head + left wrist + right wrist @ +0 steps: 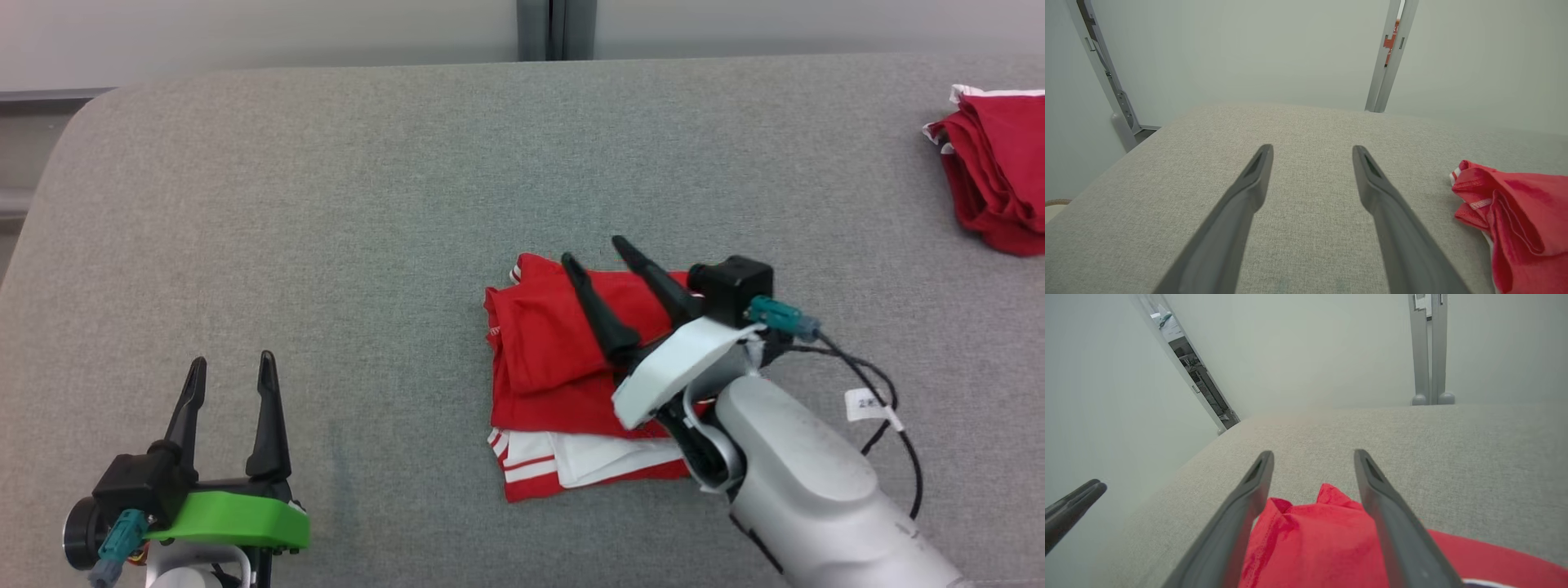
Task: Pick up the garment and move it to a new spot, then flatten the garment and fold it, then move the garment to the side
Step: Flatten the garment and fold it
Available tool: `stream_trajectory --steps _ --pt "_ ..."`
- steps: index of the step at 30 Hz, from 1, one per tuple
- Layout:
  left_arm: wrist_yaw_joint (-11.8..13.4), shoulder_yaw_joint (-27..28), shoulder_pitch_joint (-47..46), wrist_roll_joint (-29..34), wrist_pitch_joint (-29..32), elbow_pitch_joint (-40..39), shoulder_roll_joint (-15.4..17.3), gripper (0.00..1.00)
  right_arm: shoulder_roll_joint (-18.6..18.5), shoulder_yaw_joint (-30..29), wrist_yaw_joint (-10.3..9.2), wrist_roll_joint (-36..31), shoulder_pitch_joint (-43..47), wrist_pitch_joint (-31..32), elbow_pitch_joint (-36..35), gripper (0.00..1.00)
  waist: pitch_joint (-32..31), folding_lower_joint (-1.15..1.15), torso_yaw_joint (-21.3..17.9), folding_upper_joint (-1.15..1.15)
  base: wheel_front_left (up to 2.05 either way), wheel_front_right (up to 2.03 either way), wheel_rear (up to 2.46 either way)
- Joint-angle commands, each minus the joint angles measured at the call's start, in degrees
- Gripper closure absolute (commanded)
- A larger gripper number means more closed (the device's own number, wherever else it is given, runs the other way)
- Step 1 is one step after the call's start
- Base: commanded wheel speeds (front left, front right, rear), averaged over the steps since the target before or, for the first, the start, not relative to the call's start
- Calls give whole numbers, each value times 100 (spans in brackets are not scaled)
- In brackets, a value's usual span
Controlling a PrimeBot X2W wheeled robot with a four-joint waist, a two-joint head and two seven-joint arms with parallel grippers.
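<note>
The garment [555,359] is red with white stripes and a white panel. It lies folded in a compact bundle at the middle of the grey padded table [326,204]. My right gripper [593,250] is open, its two dark fingers slanting over the bundle's top right part with nothing pinched between them. In the right wrist view the red cloth [1314,543] lies below and between the spread fingers of the gripper [1313,454]. My left gripper [233,360] stands open over bare table at the lower left, well apart from the garment. The left wrist view shows this gripper [1311,149] with the garment [1523,220] to its right.
A second pile of red cloth with white trim [996,180] sits at the table's far right edge. The table's rounded left corner and a pale wall with a grey post [557,28] bound the back.
</note>
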Motion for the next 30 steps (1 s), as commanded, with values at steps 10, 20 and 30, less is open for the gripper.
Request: stream_trajectory --steps 10,20,30 --pt "-2 70 223 116 -14 -76 8 0 -822 -1970 1 -908 1472 -36 -1955 0 -259 0 -332 0 0 0 0" --pt "-14 16 338 173 -14 -93 8 0 -605 -2840 1 -1409 2926 -38 -2952 0 -347 0 -446 0 0 0 0" --pt "-19 -183 333 225 -14 12 8 0 -351 -2894 1 -1591 3123 -38 -3093 0 -369 0 -490 0 0 0 0"
